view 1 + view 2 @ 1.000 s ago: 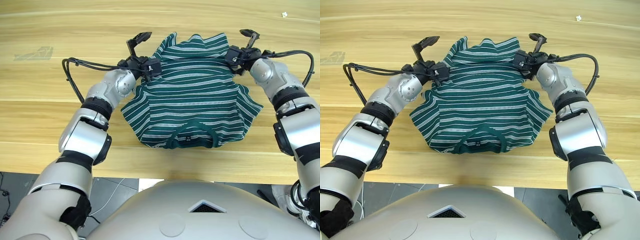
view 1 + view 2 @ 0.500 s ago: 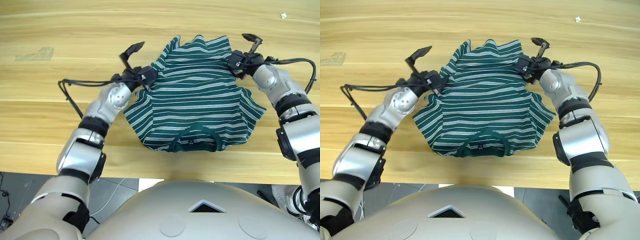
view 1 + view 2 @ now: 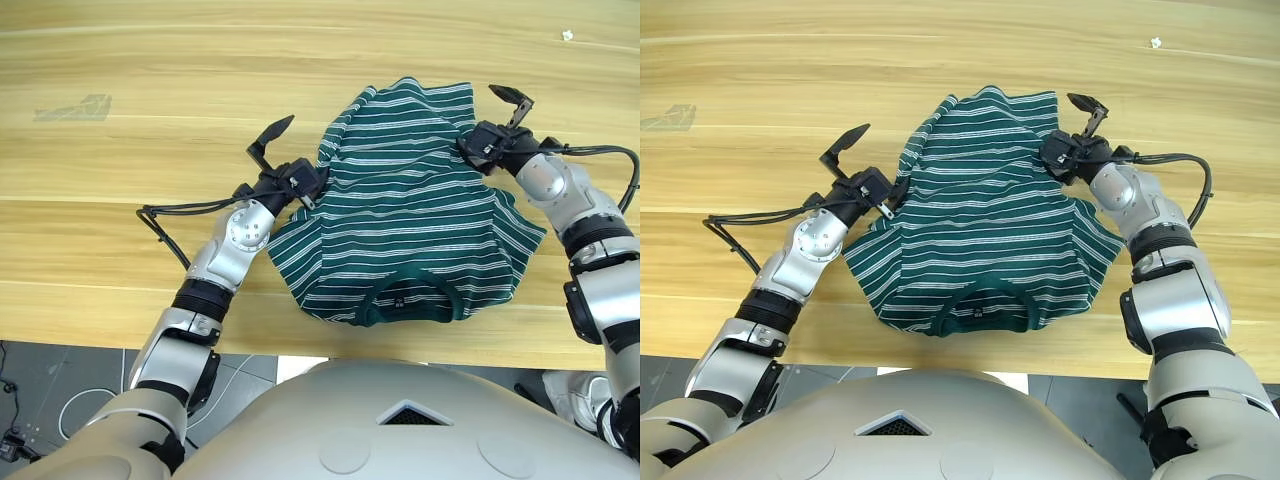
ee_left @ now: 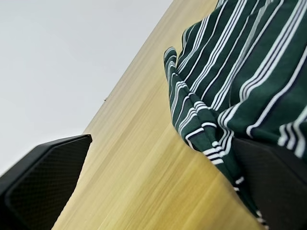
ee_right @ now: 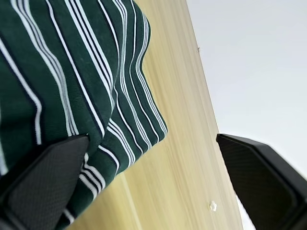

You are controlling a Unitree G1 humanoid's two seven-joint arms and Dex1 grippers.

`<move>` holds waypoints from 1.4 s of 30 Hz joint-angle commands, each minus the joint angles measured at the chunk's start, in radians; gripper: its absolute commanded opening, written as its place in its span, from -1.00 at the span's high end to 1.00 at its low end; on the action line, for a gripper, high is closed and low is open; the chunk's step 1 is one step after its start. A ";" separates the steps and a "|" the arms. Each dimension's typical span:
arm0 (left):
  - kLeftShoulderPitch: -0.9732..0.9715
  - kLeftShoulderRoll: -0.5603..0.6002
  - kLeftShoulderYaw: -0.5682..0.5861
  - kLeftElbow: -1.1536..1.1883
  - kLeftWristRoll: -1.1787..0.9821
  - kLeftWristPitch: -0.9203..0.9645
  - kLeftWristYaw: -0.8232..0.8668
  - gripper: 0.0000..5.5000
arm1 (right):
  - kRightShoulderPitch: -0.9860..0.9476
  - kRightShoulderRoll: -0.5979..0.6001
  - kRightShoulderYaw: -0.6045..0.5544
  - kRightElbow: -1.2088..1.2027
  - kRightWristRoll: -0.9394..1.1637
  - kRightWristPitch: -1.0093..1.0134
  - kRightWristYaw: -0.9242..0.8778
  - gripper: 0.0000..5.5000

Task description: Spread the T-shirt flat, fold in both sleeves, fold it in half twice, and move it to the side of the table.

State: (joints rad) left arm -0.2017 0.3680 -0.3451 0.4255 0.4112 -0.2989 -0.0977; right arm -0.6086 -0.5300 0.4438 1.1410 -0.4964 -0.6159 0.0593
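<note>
The green striped T-shirt [image 3: 400,215] is lying rumpled at the centre of the frame on the wooden table [image 3: 150,60]. Its collar [image 3: 408,300] is pointing toward the bottom edge and its hem is bunching toward the top.

You are risking a slip here. Both grippers are standing wide and released, so any outward pull made before they clench is likely to let the cloth slide off and leave the shirt creased. Clenching too deep is likely to catch two layers and drag the whole garment instead of spreading it. The collar is also sitting close to the table's bottom edge, so a tug that way could carry it over.

The left gripper [image 3: 295,158] is waiting at the shirt's left border, centre-left of the frame. One finger [image 4: 43,177] is rising clear above bare wood while striped cloth is draping over the other. The right gripper [image 3: 497,125] is mirroring it at the shirt's upper right border, one finger against the fabric and the other lifting free.
</note>
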 commanded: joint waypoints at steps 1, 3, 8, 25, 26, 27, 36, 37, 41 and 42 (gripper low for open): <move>0.094 0.033 -0.006 -0.092 0.027 0.050 -0.041 -0.96 | 0.211 -0.021 0.080 -0.058 -0.046 -0.019 0.161 -0.79; 0.133 0.071 0.021 -0.194 0.023 0.071 -0.061 -0.96 | 0.256 -0.072 0.078 -0.137 -0.029 -0.031 0.190 -0.79; 0.295 0.151 0.082 -0.448 0.023 0.138 -0.119 -0.96 | 0.394 -0.235 0.012 -0.437 0.065 0.003 0.286 -0.79; 0.174 0.073 0.048 -0.564 0.011 0.194 -0.222 -0.96 | 0.316 -0.102 -0.193 -0.649 0.364 0.153 0.457 -0.79; 0.144 0.064 0.041 -0.558 0.005 0.192 -0.232 -0.96 | 0.304 -0.100 -0.197 -0.654 0.359 0.154 0.462 -0.79; 0.110 0.055 0.036 -0.544 0.002 0.191 -0.243 -0.96 | 0.292 -0.102 -0.202 -0.662 0.359 0.159 0.471 -0.79; -0.111 -0.074 0.005 -0.331 -0.046 0.184 -0.262 -0.96 | 0.124 -0.076 -0.199 -0.548 0.235 0.139 0.406 -0.79; -0.135 -0.081 -0.009 -0.277 -0.024 0.172 -0.250 -0.96 | 0.111 -0.067 -0.187 -0.523 0.207 0.135 0.386 -0.79; -0.185 -0.096 -0.079 -0.102 0.052 0.113 -0.215 -0.96 | 0.080 -0.049 -0.154 -0.431 0.116 0.124 0.313 -0.79; -0.187 -0.100 -0.090 -0.080 0.059 0.101 -0.212 -0.96 | 0.076 -0.045 -0.154 -0.413 0.111 0.120 0.307 -0.79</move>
State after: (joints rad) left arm -0.3724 0.2716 -0.4065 0.2951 0.4406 -0.1766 -0.3172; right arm -0.5030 -0.5805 0.2843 0.6919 -0.3675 -0.4886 0.3841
